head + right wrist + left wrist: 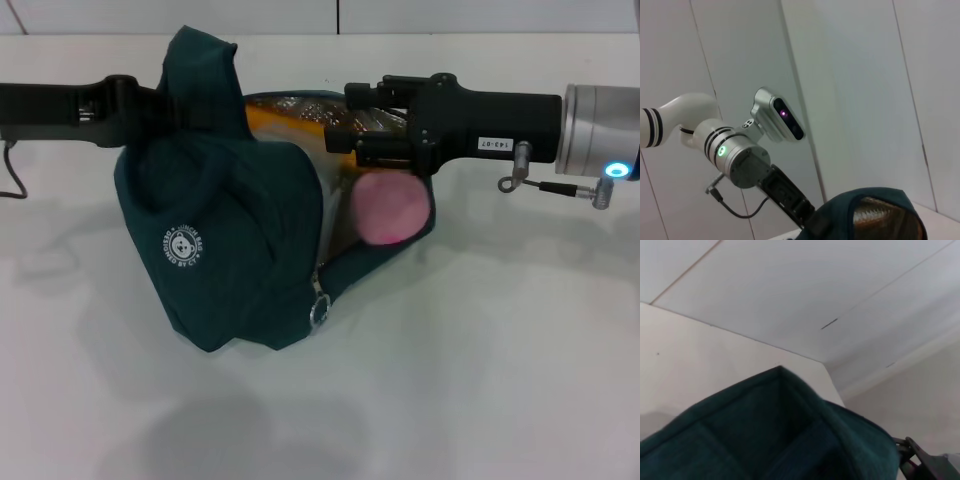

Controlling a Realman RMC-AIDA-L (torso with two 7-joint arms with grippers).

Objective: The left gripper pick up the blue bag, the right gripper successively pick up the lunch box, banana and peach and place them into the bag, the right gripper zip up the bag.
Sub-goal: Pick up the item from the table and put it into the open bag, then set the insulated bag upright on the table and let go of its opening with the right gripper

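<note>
Holding the soft, floppy blue bag at frame centre by its handle, the left gripper is clamped on fabric. The right gripper opens beside the smooth, bruisable peach at the bag's mouth.

Count log, head view: blue bag ×1. Peach ×1, at bag's 3 o'clock edge. Zipper ring pull ×1. Round white logo ×1. Arms ×2: left gripper ×1, right gripper ×1. White surface ×1.
</note>
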